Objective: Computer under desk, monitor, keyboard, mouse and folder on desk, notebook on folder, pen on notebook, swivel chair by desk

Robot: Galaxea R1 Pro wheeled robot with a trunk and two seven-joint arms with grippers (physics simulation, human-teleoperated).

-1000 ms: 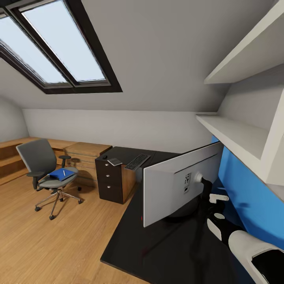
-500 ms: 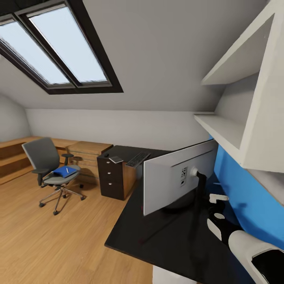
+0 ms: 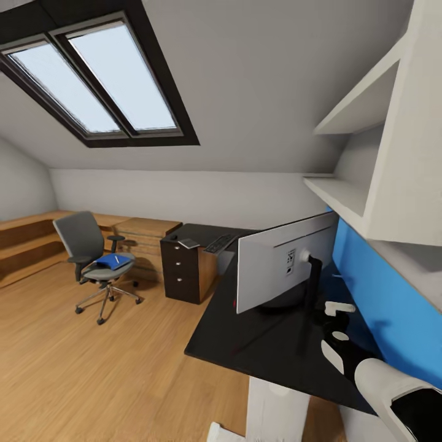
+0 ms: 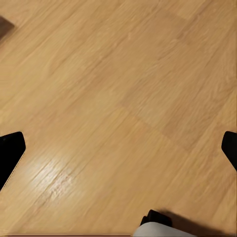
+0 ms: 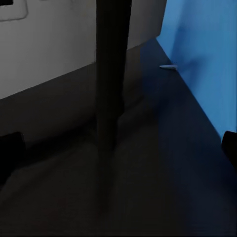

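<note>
Sloped grey walls and a dark-framed skylight (image 3: 101,86) are closing over the bedroom, with light wood floor (image 3: 92,368) spreading below. Both of the right gripper's (image 5: 121,143) dark fingertips (image 5: 11,148) are showing at opposite edges of the right wrist view, spread wide and holding nothing, hovering over the black desk (image 3: 270,344) just behind the monitor's stem (image 5: 111,79). Likewise the left gripper (image 4: 118,145) is hanging open over bare floorboards, its fingertips (image 4: 10,153) far apart.

Outward from the right arm, the monitor (image 3: 285,267) is standing on the desk with its grey back facing the head camera, beside the blue wall panel (image 3: 393,307). Farther along the desk, above the black drawer unit (image 3: 181,273), the keyboard (image 3: 218,243) is lying next to a small flat item that I cannot identify. White shelves (image 3: 368,153) are hanging above the panel. Well apart from the desk, the swivel chair (image 3: 92,258) is standing on the floor, carrying the folder (image 3: 113,262) on its seat, with the pen (image 3: 116,259) resting on top.
</note>
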